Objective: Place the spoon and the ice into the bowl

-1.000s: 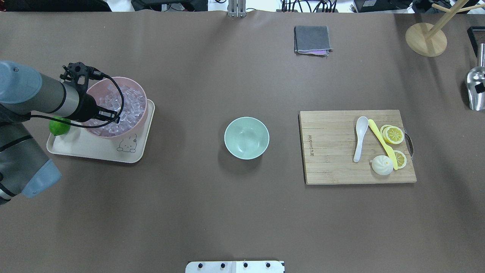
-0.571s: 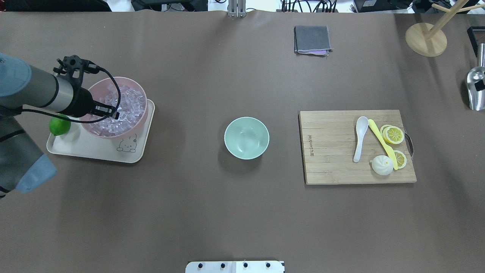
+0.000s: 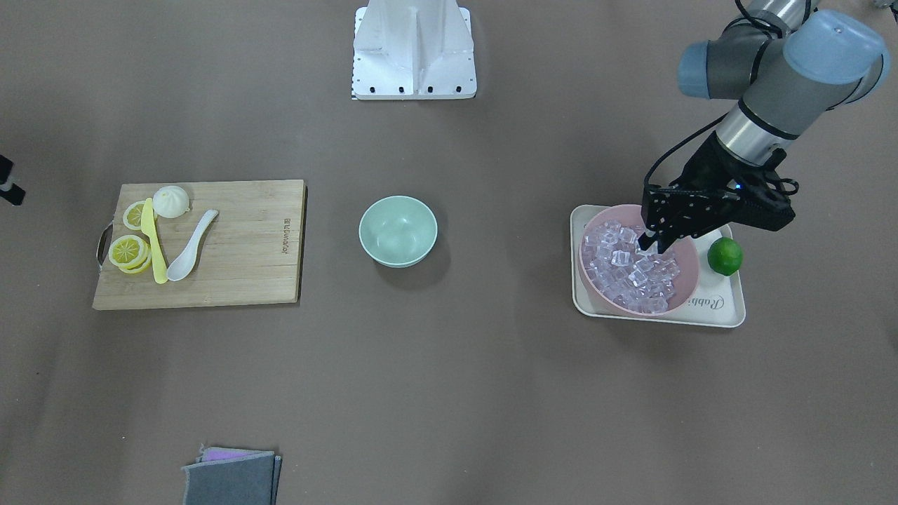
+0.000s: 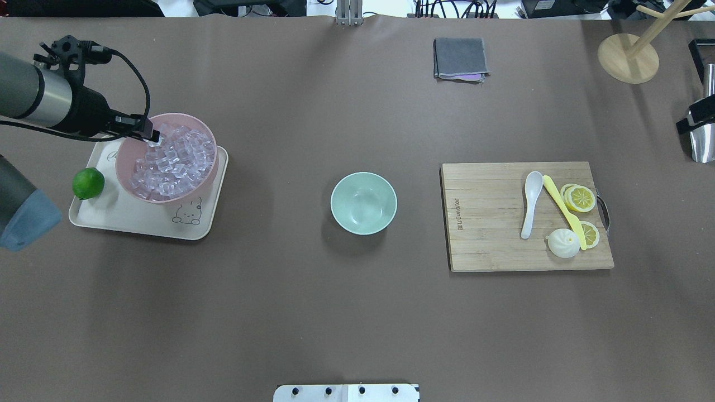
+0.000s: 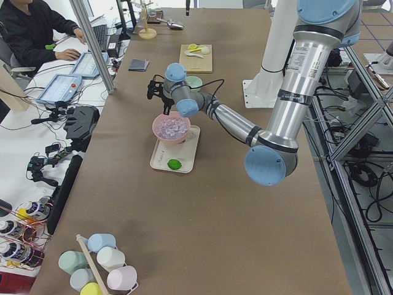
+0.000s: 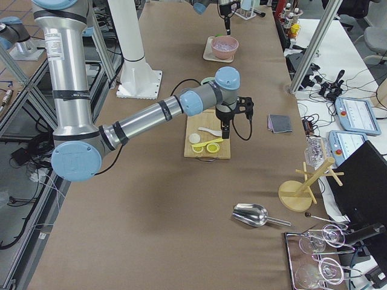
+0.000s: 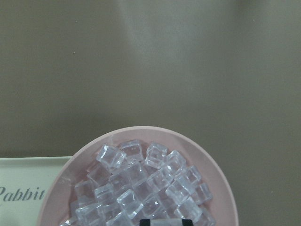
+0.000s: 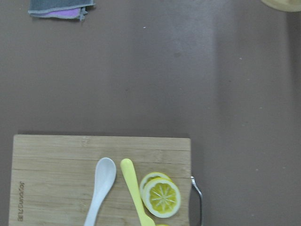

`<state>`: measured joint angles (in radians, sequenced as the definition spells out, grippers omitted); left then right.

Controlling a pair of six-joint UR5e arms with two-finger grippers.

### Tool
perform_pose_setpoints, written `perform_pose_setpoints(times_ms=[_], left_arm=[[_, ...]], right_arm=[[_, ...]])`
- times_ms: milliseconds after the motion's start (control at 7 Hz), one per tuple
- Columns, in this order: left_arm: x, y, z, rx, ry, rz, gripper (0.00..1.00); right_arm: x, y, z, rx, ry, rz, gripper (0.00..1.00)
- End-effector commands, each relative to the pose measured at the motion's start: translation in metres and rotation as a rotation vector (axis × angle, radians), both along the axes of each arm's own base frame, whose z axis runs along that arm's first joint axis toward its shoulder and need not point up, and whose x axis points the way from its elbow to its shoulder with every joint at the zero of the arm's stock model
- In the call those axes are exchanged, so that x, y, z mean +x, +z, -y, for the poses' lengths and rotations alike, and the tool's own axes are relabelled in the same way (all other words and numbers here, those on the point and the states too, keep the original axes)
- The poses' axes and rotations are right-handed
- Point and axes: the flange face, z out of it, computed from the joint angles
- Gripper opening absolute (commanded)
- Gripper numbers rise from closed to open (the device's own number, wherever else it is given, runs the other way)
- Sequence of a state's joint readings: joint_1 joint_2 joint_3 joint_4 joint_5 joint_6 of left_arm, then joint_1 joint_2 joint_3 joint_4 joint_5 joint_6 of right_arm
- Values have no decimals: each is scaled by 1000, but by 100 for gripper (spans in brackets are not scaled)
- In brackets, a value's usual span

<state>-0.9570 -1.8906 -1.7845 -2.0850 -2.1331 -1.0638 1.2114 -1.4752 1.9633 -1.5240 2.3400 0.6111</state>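
The mint-green bowl [image 4: 363, 202] stands empty at the table's middle. The white spoon [image 4: 530, 204] lies on the wooden cutting board [image 4: 486, 223], beside a yellow knife [image 4: 563, 209]; it also shows in the right wrist view [image 8: 99, 188]. Many clear ice cubes [image 4: 173, 162] fill a pink bowl [image 4: 209, 167]. My left gripper [image 4: 149, 137] hangs just over that bowl's far rim, its fingers close together on what looks like one ice cube [image 4: 152, 140]. My right gripper [image 4: 688, 124] shows only partly at the view's edge, high beyond the board's handle end. It is open.
The pink bowl and a lime [image 4: 88, 183] sit on a cream tray [image 4: 111, 223]. Lemon slices [image 4: 580, 198] and a white bun [image 4: 563, 243] lie on the board. A grey cloth [image 4: 460, 58], a wooden stand [image 4: 628, 58] and a metal scoop [image 4: 701, 145] are at the far side.
My left gripper has lifted out of the ice pile and drawn back toward the pink bowl's far rim. The right gripper has shifted slightly inward at the view's edge.
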Motion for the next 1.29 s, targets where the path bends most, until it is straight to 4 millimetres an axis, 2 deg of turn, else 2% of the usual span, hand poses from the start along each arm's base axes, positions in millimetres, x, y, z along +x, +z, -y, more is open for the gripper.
perform_pose_setpoints(times_ms=[0,143,286,429,571,714,1000,1143], left_arm=[[35,-52,6,-73,-33,-91,0],[58,-75,2,-100,-56,-123,0],[106,-90,-22,-110,-80,-133,0],[144,-103,-45,-113,-99,-144,0],[166,-113,-62,-125,-114,-160,0],[191,-119,-79,-117,-128,-162,0],[216,-119,-103,-105,-136,-155,0],[220,-121,-107,-101,-139,-157,0]], right_arm=[[-81,-25,-10,-51,38,5,100],[-108,-27,-17,-97,69,-11,99],[-138,-26,-27,-70,56,-53,99],[-163,-25,-34,-70,65,-83,99],[-174,-21,-30,-84,62,-93,97],[-185,-7,-29,-109,57,-114,94],[-208,-3,-28,-112,44,-132,93],[-217,-4,-30,-108,41,-139,92]])
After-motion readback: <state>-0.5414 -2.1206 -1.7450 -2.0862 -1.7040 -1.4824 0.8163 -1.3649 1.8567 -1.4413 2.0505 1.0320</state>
